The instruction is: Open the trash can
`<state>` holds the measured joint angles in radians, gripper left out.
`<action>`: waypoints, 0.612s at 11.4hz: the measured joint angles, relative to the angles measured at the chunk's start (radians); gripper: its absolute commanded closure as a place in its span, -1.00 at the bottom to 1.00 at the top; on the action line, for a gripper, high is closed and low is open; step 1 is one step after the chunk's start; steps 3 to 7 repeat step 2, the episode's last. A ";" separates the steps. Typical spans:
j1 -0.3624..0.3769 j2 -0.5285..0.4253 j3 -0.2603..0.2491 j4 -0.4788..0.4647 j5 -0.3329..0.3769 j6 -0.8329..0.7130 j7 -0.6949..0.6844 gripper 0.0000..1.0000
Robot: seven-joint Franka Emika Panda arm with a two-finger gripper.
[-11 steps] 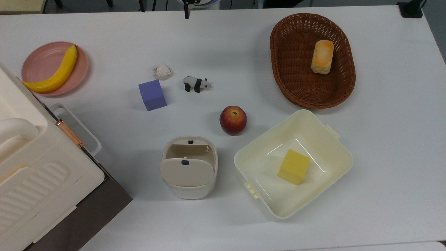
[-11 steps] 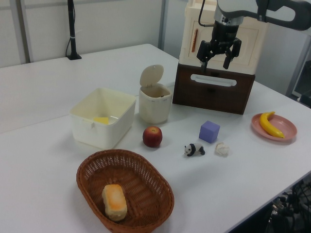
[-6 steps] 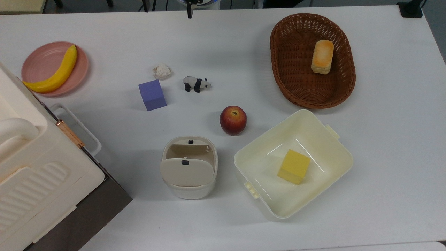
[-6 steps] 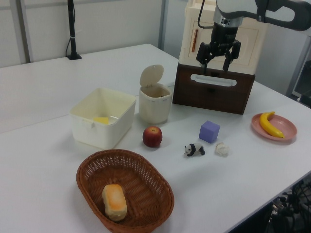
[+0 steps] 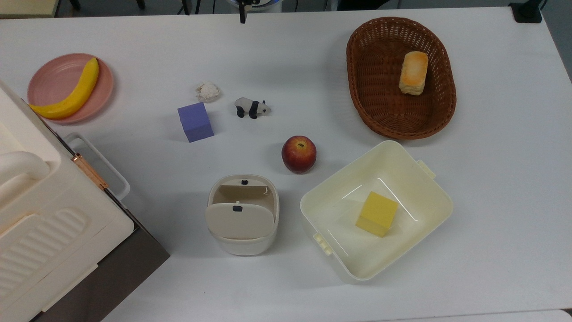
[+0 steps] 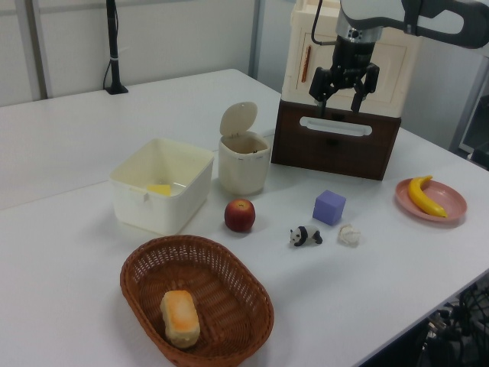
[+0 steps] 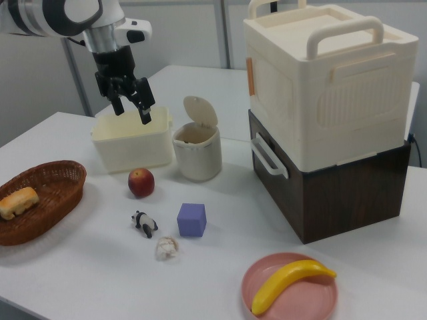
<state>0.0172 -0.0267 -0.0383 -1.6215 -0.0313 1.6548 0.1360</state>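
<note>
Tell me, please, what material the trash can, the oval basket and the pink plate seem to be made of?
The trash can looks like smooth off-white plastic: even colour, rounded moulded corners, a thin lid standing open. The oval basket looks like woven wicker or rattan, brown, with a visible weave; it could be an imitation. The pink plate has a matte, even surface, probably plastic, though ceramic cannot be excluded.

Your arm [image 7: 63, 13] presents white rounded shell segments with a dark grey band at the joint; the same white-over-grey casing shows in the left view, where a dark grey link runs off to the left view's right edge; below the last white segment you have a silver-grey collar, then a black wrist block; your gripper [image 6: 343, 103] [image 7: 131, 107] is black throughout, two slim fingers [image 7: 144, 113] set on a wider black body; no markings legible.
</note>
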 measured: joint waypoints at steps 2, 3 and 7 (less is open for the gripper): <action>0.000 0.000 0.000 0.000 0.000 0.000 0.000 -1.00; 0.000 0.000 0.000 0.000 0.000 0.000 0.000 -1.00; 0.000 0.000 0.000 0.000 0.000 0.000 0.000 -1.00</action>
